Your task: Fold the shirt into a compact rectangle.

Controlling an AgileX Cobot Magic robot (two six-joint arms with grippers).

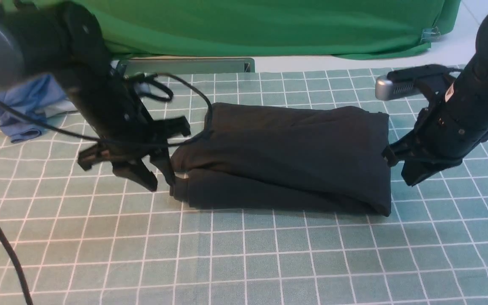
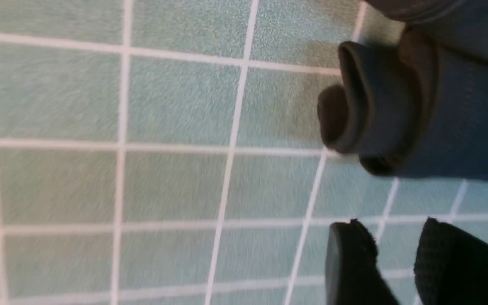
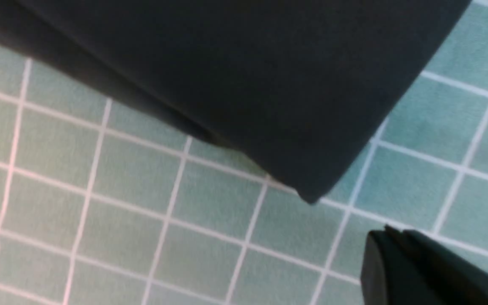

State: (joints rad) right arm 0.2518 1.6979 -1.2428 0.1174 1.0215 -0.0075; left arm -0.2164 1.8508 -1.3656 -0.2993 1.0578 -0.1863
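Shirt (image 1: 286, 156) folded at tabletop (image 1: 269, 262) centre | left gripper (image 1: 162, 184) parted, empty, just beside its loose rolled end | right gripper (image 1: 411, 180) closed, empty | risk: a snag unrolls the fold

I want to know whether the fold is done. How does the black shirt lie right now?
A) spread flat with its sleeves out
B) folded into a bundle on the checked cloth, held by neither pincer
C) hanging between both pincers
B: the shirt lies as a folded bundle on the checked cloth, with the left pincer open beside its end and the right pincer clear of its corner.
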